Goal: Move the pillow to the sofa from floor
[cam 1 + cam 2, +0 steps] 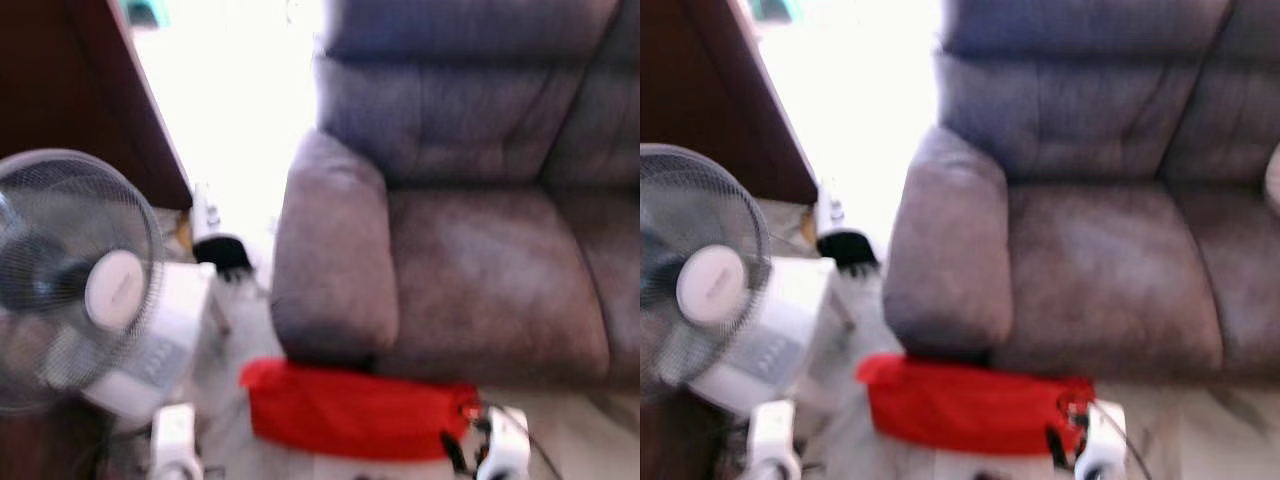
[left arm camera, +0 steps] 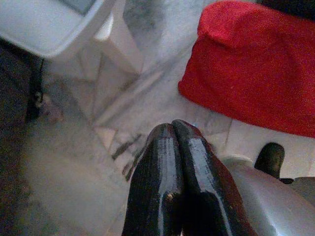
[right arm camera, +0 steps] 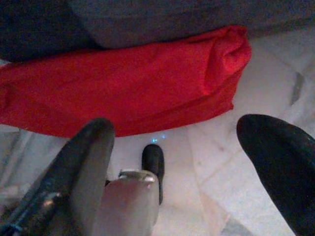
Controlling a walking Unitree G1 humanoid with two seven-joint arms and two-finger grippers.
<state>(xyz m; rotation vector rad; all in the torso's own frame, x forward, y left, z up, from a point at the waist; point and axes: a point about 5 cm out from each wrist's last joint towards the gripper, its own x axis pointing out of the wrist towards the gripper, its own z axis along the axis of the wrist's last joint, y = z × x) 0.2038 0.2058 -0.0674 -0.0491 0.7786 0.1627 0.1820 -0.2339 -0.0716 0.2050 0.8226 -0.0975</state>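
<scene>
Left eye view: red pillow (image 1: pixel 355 410) on the pale floor (image 1: pixel 570 430), pressed against the front of the grey sofa (image 1: pixel 470 270), below its armrest, ahead of and between both arms; a standing fan (image 1: pixel 75 275) off to the left, beyond the left arm. Looks soft, light and limp, cloth-covered, so probably sags and folds when lifted by one edge; no risk of breakage, little of slipping. Best taken at a bunched end or by pinching a thick fold along the near edge, perhaps one hand at each end. Right eye view: same scene, nothing more, blurred. Left wrist view: left hand (image 2: pixel 172 135) clenched, fingers pressed together, empty, hovering over the floor with the pillow's corner ahead and to one side, not touching; also shows the fan's white base (image 2: pixel 64 29) close by, a thing to avoid. Right wrist view: right hand (image 3: pixel 184 147) released, fingers spread wide, just short of the pillow's near edge, apart from it; shows the rolled, puckered end of the pillow, a good spot for a pinch, and its back edge tucked under the sofa front.
</scene>
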